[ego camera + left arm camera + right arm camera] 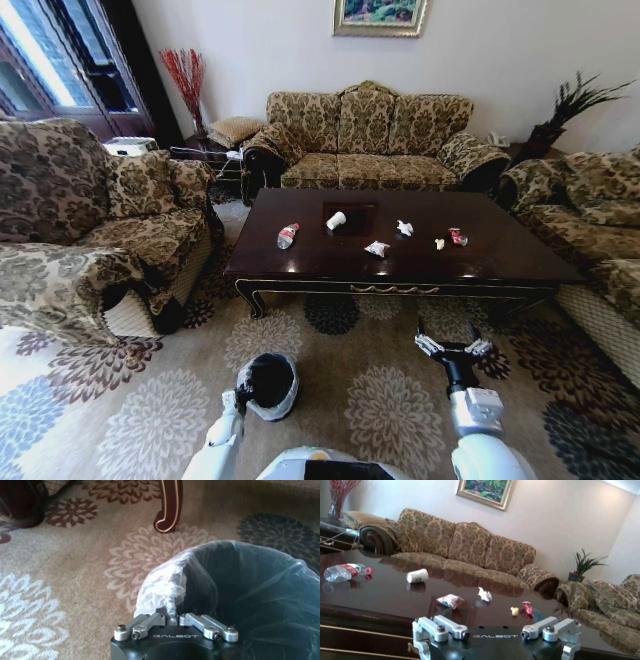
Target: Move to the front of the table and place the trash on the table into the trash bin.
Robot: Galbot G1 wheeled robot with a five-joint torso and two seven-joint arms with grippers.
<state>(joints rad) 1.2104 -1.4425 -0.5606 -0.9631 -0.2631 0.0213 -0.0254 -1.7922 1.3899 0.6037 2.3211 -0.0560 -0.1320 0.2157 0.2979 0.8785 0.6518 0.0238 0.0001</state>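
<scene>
Facing the glossy dark brown table, the robot needs a square stop at its gilt-trimmed edge. The left gripper, jaws clamped on the white-rimmed, black-lined bin, should keep it level; the right gripper, jaws apart, hovers short of the table, where the clear bottle, cup and wrappers lie.

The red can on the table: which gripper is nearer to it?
Right. The right gripper hangs open short of the table's front edge, roughly in line with the can; the left gripper holds the bin, farther left.
</scene>
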